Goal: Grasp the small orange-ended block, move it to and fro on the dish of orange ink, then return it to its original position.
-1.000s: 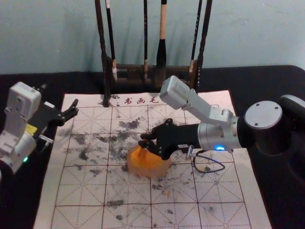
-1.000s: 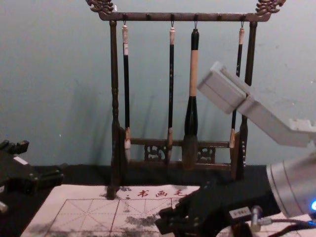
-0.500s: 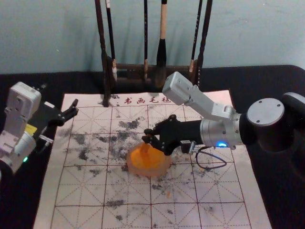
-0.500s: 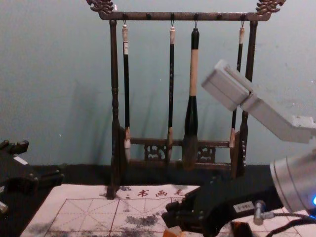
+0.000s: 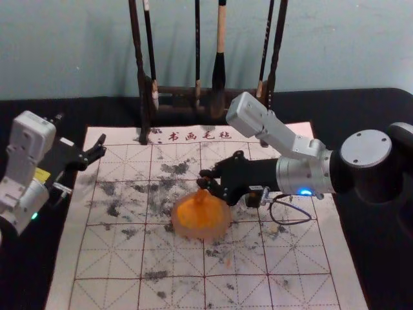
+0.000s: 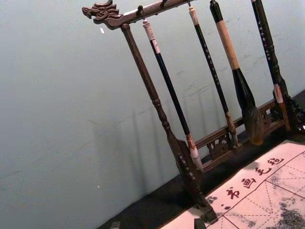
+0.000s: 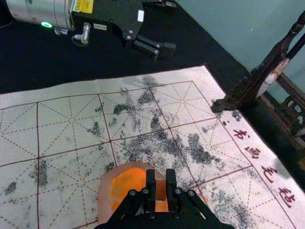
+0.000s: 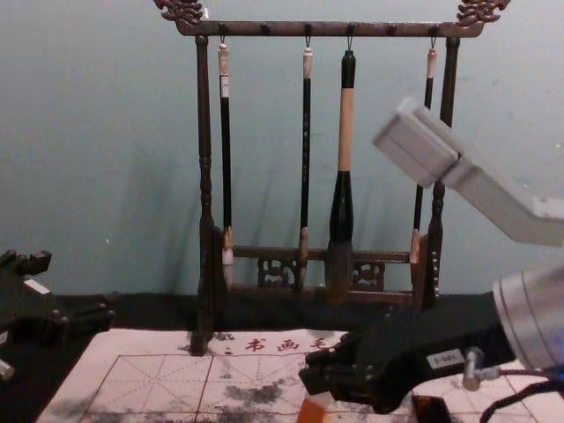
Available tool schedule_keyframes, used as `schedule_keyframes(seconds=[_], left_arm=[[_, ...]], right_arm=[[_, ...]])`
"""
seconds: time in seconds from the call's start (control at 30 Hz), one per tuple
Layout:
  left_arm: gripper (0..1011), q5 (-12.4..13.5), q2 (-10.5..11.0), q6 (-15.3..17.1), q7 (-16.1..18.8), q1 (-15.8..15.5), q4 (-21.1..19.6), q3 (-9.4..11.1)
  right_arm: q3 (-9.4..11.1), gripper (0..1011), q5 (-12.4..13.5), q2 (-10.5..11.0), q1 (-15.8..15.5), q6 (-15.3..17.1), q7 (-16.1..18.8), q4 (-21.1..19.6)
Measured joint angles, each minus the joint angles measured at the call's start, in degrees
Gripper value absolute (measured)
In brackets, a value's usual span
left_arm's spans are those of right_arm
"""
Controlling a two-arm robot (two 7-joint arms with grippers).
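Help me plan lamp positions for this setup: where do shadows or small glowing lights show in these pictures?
Chest view: a soft shadow on the wall, left of the brush rack; left wrist view: faint shadow streaks on that wall; head view: a blue light on the right arm, a green one on the left arm.
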Motion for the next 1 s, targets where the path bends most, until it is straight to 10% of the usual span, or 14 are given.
schedule_keyframes(seconds=[1.0], left_arm=[[1001, 0.00, 0.00, 0.00, 0.00, 0.00, 0.00, 0.00]], right_arm=[[1.00, 132, 0.91, 4.74, -2.93, -1.23, 1.35, -4.13]])
